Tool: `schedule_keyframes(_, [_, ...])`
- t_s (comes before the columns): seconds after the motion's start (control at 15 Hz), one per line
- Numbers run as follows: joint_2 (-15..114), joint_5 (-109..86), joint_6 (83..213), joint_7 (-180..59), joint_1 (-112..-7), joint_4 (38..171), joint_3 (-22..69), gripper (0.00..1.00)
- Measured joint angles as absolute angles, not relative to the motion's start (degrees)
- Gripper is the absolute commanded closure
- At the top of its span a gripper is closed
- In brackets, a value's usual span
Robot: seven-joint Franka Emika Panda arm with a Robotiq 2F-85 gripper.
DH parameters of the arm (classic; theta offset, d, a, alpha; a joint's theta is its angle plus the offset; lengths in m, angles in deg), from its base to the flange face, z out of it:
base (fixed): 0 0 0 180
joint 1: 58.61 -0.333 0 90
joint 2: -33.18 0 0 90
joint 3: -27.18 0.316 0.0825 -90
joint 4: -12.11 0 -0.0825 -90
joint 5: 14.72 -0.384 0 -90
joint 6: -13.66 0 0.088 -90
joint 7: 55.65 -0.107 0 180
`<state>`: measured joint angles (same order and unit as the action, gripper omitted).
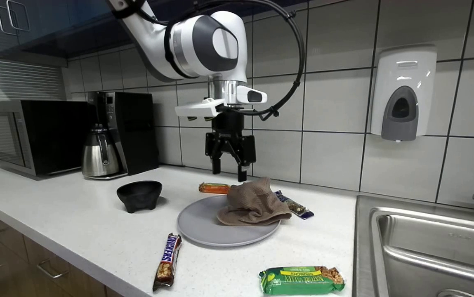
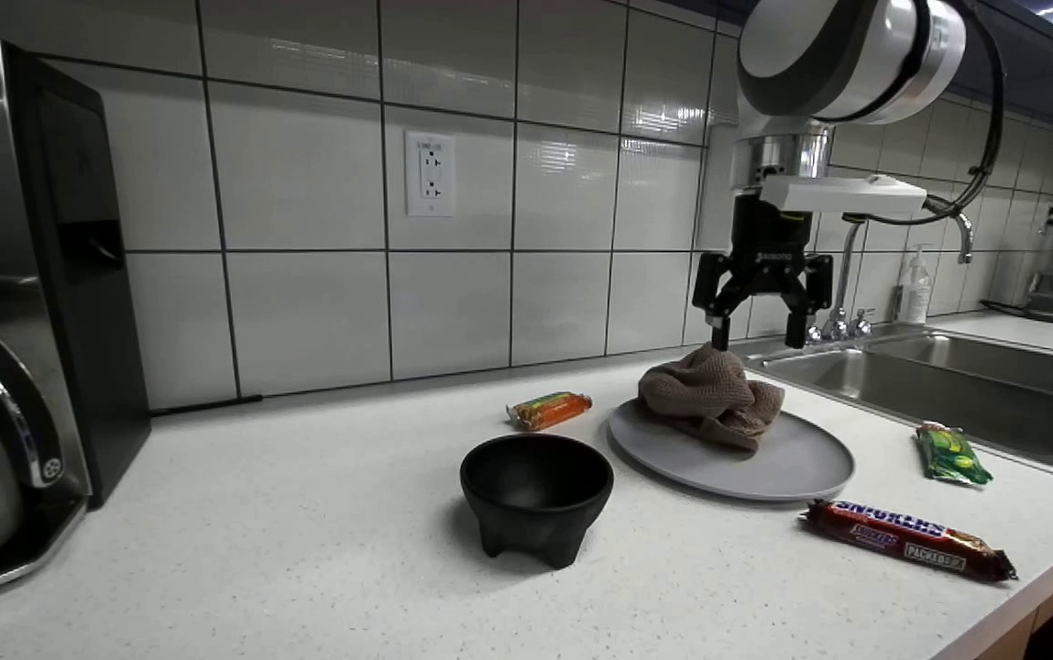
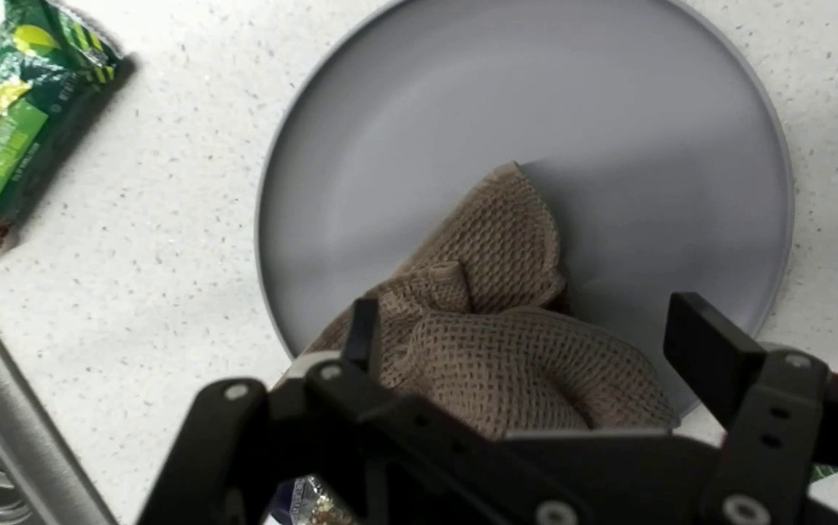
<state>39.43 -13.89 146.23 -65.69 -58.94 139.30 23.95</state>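
Gripper: in an exterior view, pointing downward above a crumpled brown cloth, its fingers apart with nothing clamped between them.
Cloth on plate: the brown cloth lies heaped on a gray plate, one fold reaching past the rim on the side nearer the sink.
Blue-wrapped bar: just beside the cloth and partly hidden by it; a finger descending wide there could snag the wrapper.
Cloth peak: in an exterior view, a fingertip overlaps the top of the heap; contact cannot be told. Pressing down off-center could topple the folds.
Orange-wrapped bar and black bowl: near the plate but apart from it; a plate dragged sideways could bump either.
Finger spread: in the wrist view, one finger shows against the cloth's edge, the other against bare plate; uneven closure might pinch only a loose fold, which could slip free.
Plate surface: smooth-looking; fingertips brought too low could scrape or tilt it.
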Motion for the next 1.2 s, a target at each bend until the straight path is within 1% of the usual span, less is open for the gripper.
schedule_keyframes(0.4, [43.69,-13.89,148.79,-65.69,-58.68,136.74,23.34,0.00])
schedule_keyframes(1.2, [52.16,-13.89,148.91,-65.75,-58.67,128.48,22.55,0.00])
